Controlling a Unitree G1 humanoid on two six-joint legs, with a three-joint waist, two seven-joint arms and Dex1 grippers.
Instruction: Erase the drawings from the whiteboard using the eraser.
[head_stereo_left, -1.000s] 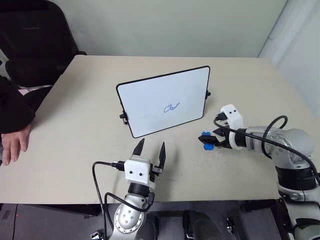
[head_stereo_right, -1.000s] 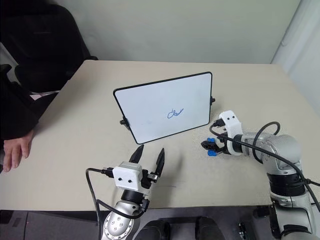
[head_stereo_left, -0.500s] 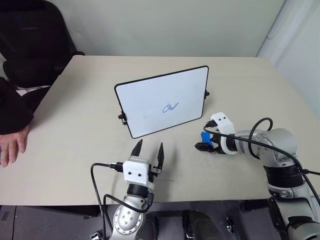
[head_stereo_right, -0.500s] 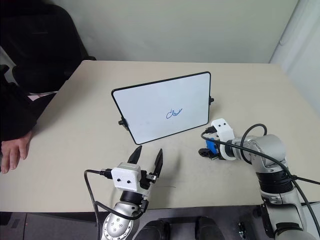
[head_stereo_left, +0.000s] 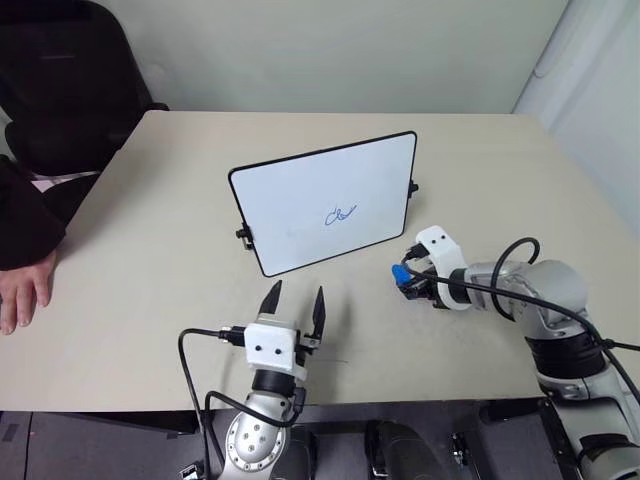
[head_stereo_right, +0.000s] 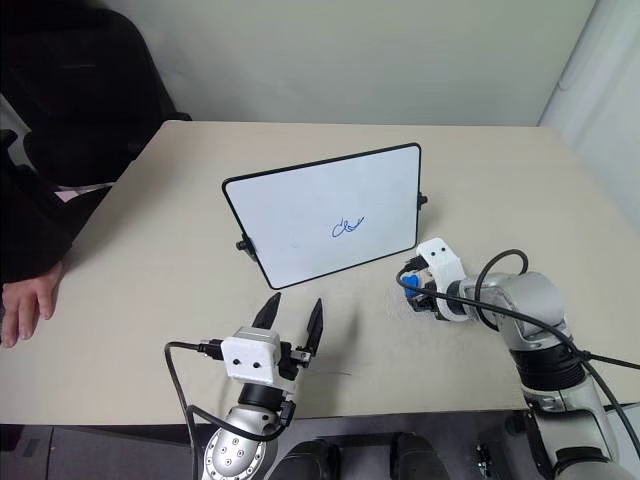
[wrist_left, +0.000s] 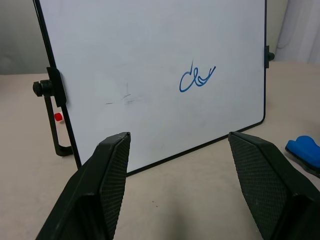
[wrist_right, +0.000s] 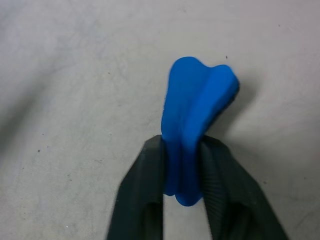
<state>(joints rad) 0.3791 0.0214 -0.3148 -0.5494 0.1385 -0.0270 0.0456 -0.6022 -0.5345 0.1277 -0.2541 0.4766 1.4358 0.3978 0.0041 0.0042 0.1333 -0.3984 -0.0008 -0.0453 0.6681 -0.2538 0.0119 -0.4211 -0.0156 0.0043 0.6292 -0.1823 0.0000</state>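
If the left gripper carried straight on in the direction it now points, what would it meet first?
Most likely the whiteboard: the open left gripper faces its lower edge, with bare table between them. The drawings lie higher up the board, so it would probably touch below them.

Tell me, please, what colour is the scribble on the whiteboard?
Blue: the scribble on the whiteboard shows best in the left wrist view.

Beige table (head_stereo_left: 150, 200); person's hand (head_stereo_left: 22, 292) on left edge; black chair (head_stereo_left: 70, 80) behind.
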